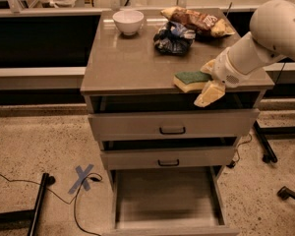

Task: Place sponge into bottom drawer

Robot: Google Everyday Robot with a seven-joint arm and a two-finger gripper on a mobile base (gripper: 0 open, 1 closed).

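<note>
Sponge (191, 80) lies at the front edge of the cabinet top (132, 63), right side. Bottom drawer (167, 200) stands pulled out below. Arm (250, 48) slants in from the right; gripper (207, 82) at the sponge's right end, hold cannot be told.

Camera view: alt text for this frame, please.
The gripper is at the right end of the sponge, which lies at the front edge of the cabinet top. Below, the bottom drawer stands open; a white bowl and snack bags sit farther back.
</note>
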